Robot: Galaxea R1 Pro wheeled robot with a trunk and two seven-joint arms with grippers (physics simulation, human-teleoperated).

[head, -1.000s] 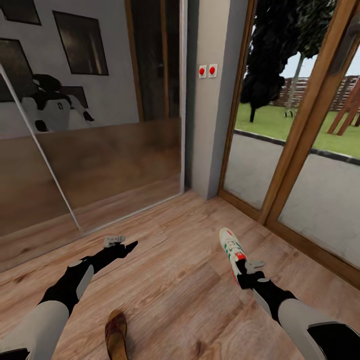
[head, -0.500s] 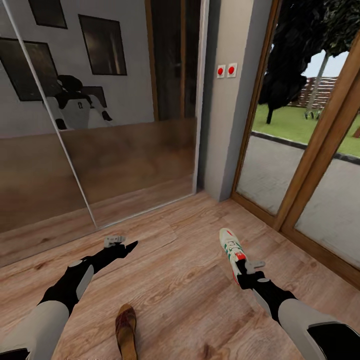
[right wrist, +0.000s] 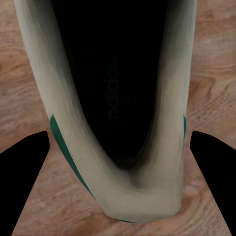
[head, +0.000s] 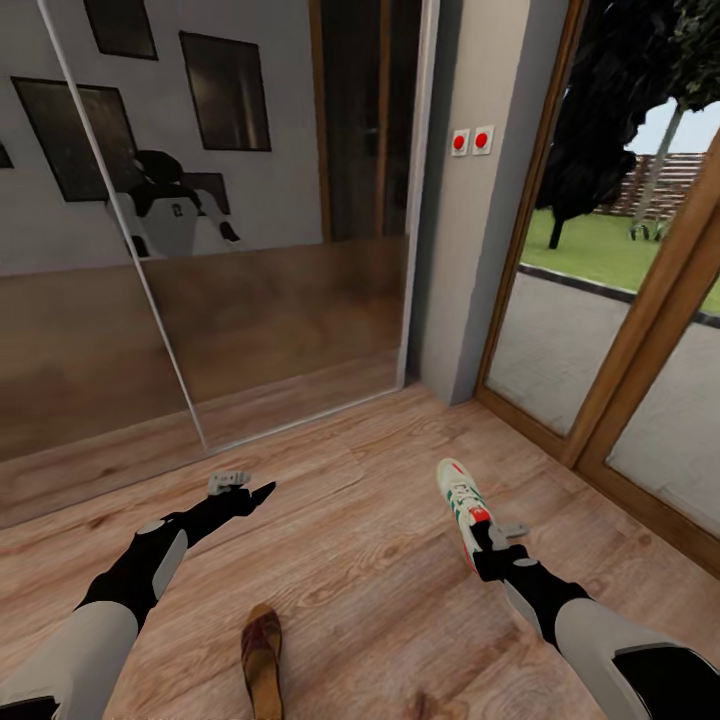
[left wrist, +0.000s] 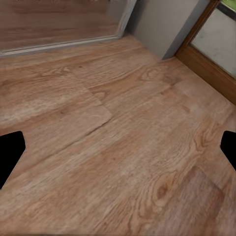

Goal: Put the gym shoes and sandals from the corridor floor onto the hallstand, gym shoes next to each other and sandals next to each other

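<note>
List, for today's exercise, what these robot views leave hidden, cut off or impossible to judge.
- Sandal: head view, its near end is cut by the bottom edge.
- Gym shoe: head view, heel hidden behind the right gripper; right wrist view too close to show the grip.
- Left gripper: head view too small to judge; the wrist view shows fingers wide apart over bare floor.

Two arms enter from the lower corners of the head view. Each has a pale grey-white cylindrical upper sleeve at the frame's bottom edge, then a matte black forearm narrowing toward the wrist. The left forearm carries a long light grey oval panel. A small light grey bracket sits on top of each wrist. The left arm's black gripper [head: 262, 490] tapers to pointed black fingers [left wrist: 10, 152]; the right arm's black gripper [head: 484, 545] is blocky, its fingers [right wrist: 25, 184] flat black wedges.
</note>
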